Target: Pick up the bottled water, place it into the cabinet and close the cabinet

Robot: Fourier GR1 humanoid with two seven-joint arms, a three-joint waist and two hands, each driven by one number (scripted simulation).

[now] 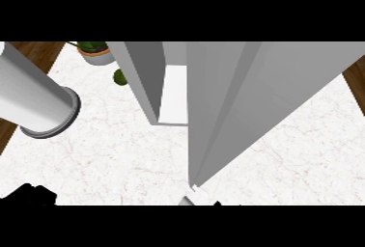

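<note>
Door (242,106) of the cabinet (143,72) is standing wide open, presumably waiting for the bottled water, which is showing nowhere I can see. Below-left of the cabinet, a dark robot hand (30,194) is peeking in; spread or clenched, I cannot tell.

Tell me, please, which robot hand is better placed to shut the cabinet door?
Probably the right: the open cabinet door turns its broad face to the robot's right, so a push from there should close it. The left robot hand is on the other side.
</note>
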